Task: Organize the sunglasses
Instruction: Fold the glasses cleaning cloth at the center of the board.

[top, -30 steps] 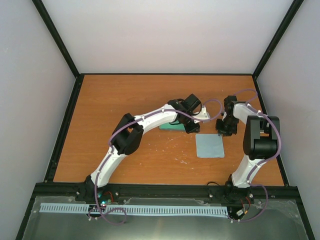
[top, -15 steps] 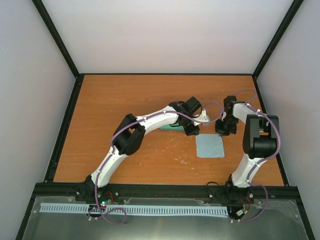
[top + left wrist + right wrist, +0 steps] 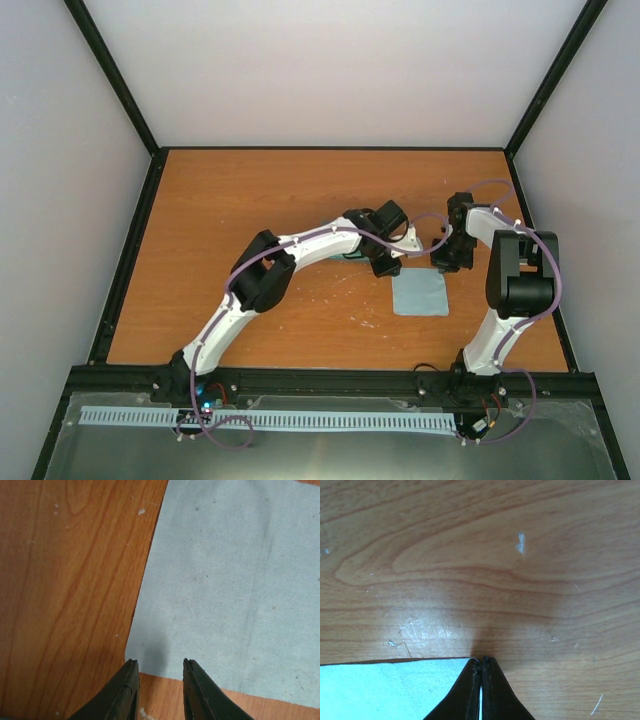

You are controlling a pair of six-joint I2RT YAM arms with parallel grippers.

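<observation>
Flagging the key geometry: the pale blue cloth (image 3: 225, 580) is spread ahead and to the right of the left gripper (image 3: 157, 662). Its fingers are parted by a narrow gap, with nothing held. One cloth corner is placed just ahead of its left-hand fingertip, and the near edge crosses the gap. The right gripper (image 3: 481, 659) is closed tight at another corner, with the cloth behind-left of its tips; a pinch cannot be confirmed. The sunglasses are not seen in any view, so no bearing or long axis can be given. They are possibly hidden under the left arm (image 3: 300, 245).
</observation>
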